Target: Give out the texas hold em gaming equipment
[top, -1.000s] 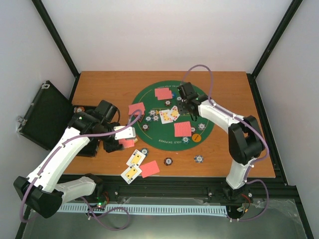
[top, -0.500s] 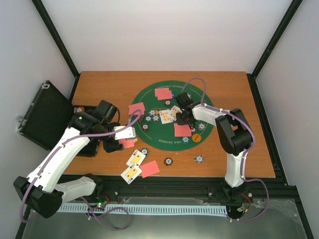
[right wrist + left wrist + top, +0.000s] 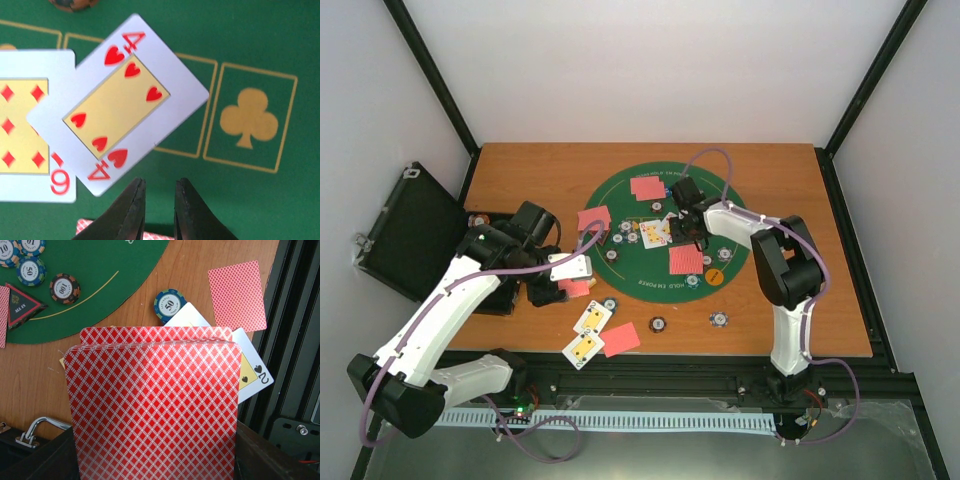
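My left gripper (image 3: 563, 283) is shut on a deck of red-backed cards (image 3: 155, 405), held over the wood just left of the green mat (image 3: 620, 272). The deck hides its fingers in the left wrist view. My right gripper (image 3: 160, 197) hovers low over the mat with its jaws a narrow gap apart and nothing between them. Just ahead of it lie a face-up four of hearts (image 3: 120, 102) and a six of diamonds (image 3: 22, 120). A red-backed card (image 3: 112, 232) shows under its fingers. Chips (image 3: 65, 287) and the triangle marker (image 3: 22, 305) lie on the mat's edge.
The black case (image 3: 415, 230) lies open at the table's left edge. On the wood near the front lie two face-up cards (image 3: 592, 319), a red-backed card (image 3: 622, 339) and loose chips (image 3: 659, 325). Red-backed cards (image 3: 646, 186) and an orange button (image 3: 716, 277) lie on the mat.
My right gripper has moved down to the face-up cards at the mat's centre. My left arm and the deck have not moved.
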